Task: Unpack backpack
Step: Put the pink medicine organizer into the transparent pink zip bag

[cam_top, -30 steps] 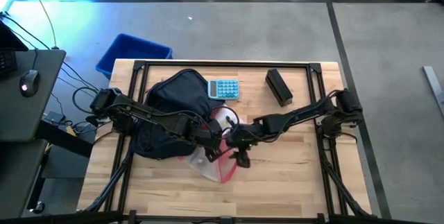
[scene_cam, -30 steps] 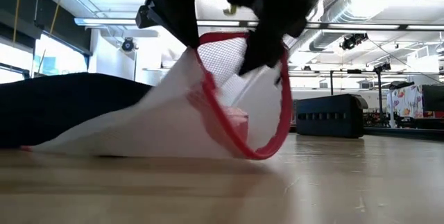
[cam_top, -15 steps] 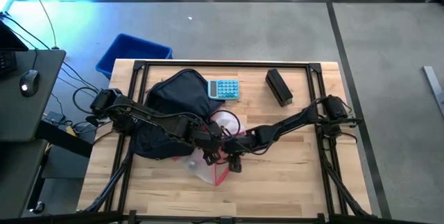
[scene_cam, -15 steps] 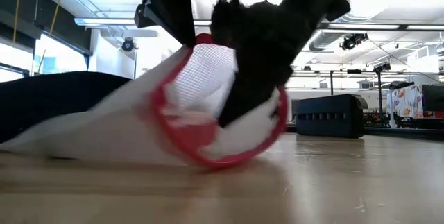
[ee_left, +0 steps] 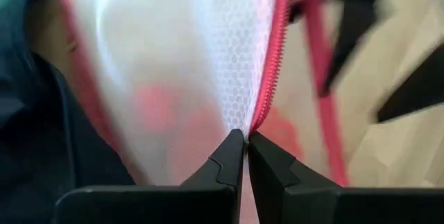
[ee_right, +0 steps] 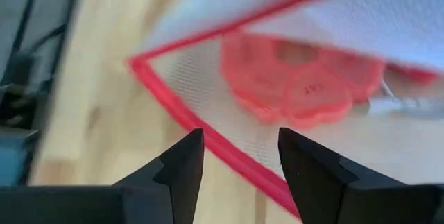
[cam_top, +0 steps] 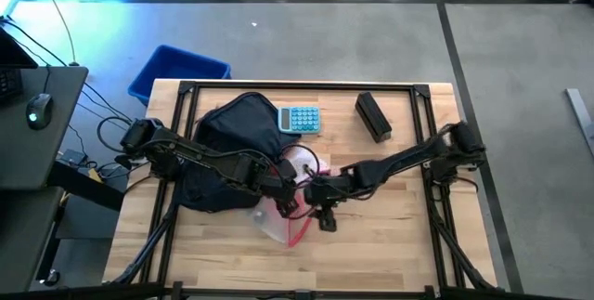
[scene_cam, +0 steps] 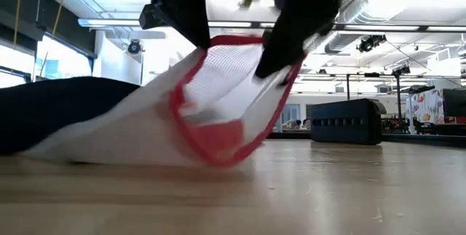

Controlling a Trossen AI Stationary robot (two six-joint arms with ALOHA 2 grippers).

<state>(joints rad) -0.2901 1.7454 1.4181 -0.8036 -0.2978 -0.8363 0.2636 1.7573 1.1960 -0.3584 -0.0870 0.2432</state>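
Observation:
The dark navy backpack [cam_top: 225, 147] lies flat on the left half of the table. Against its near right side rests a white mesh pouch [cam_top: 281, 218] with a red zipper rim. The pouch's mouth is raised and its bottom rests on the table [scene_cam: 145, 151]. A pink round thing [ee_right: 298, 85] lies inside it. My left gripper [ee_left: 245, 137] is shut on the pouch's rim. My right gripper [ee_right: 239, 144] stands open at the pouch's mouth, the red rim [ee_right: 208, 137] showing between its fingers. My left gripper pinches the pouch's red zipper rim [ee_left: 267, 99] at the top of its mouth between the two fingertips, slanting down from above. The mouth hangs raised from the fingers [scene_cam: 207, 42] while the pouch's lower part stays on the table. My right gripper's finger stands against the rim's right side [scene_cam: 285, 68] in the low view; whether it touches, I cannot tell.
A light blue calculator [cam_top: 300, 119] and a black rectangular box [cam_top: 372, 116] lie near the table's far edge. A blue bin [cam_top: 176, 70] stands on the floor beyond the far left corner. Bare wood shows at the near and right sides.
My right gripper swung toward the table's left, up to the pouch's mouth, then drew back to the right, staying open. The pouch's red rim swayed with it and now hangs as a wider, tilted loop. My left gripper kept its hold in place.

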